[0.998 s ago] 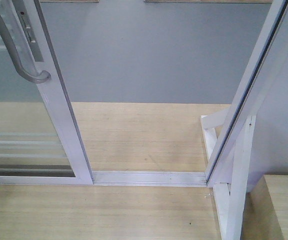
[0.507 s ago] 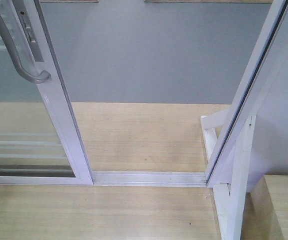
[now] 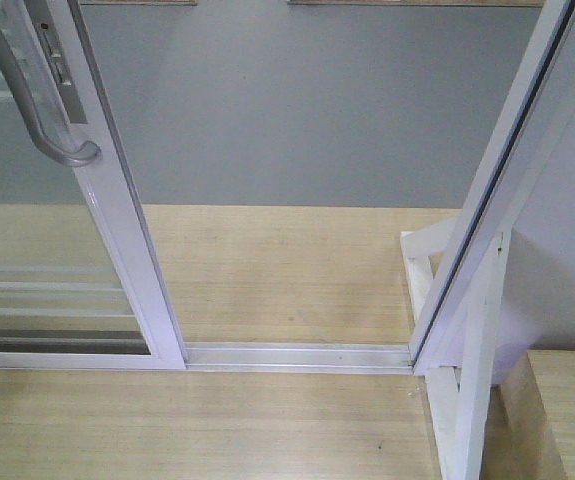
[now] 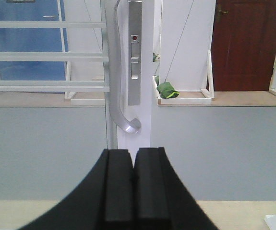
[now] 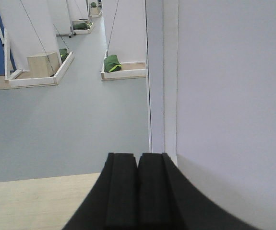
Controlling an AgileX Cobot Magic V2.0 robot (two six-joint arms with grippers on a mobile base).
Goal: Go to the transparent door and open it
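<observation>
Transparent door (image 3: 117, 230) slid aside, gap clear.
Left gripper (image 4: 132, 187) and right gripper (image 5: 138, 191) jaws together; handle (image 4: 121, 96) at upper left—nothing to push.

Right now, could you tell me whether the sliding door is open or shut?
Open. The door stands left, with bare track and clear floor between it and the right jamb.

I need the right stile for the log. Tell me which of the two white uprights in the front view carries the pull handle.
The left upright, edging the barred glass: the curved grey handle is mounted on it. The right upright is bare.
</observation>
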